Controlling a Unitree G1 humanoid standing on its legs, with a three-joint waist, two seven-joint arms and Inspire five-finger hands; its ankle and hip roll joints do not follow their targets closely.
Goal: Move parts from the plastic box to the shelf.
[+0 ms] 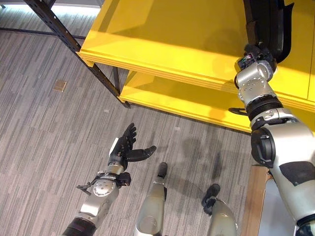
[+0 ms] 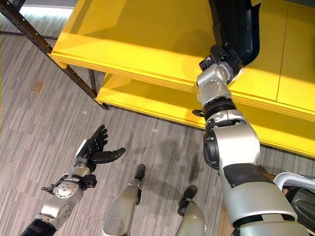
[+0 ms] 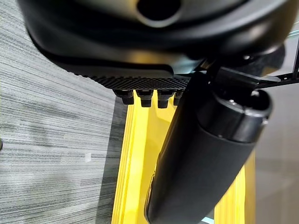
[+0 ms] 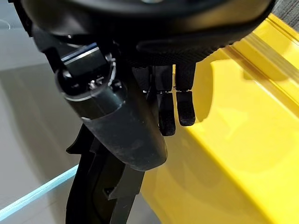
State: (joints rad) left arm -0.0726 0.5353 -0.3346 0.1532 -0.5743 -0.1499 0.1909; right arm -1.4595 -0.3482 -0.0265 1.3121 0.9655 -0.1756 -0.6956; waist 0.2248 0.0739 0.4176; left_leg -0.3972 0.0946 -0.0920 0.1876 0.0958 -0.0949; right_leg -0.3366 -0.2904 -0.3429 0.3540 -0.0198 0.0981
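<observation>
Black part (image 4: 100, 186) beside right-hand fingers (image 4: 184, 105)

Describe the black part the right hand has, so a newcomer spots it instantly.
Start at the yellow shelf with its two boards. Over the upper board's right side is the right hand, fingers curled round a long black part running up out of the head views. It is the sole dark thing on the yellow; the left hand is open over the floor.

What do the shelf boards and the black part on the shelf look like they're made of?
Shelf boards: probably painted sheet metal; glossy yellow faces, paler layered edges.
Black part, at the right hand: likely moulded plastic; smooth satin black, contoured edges. Metal can't be ruled out.
</observation>
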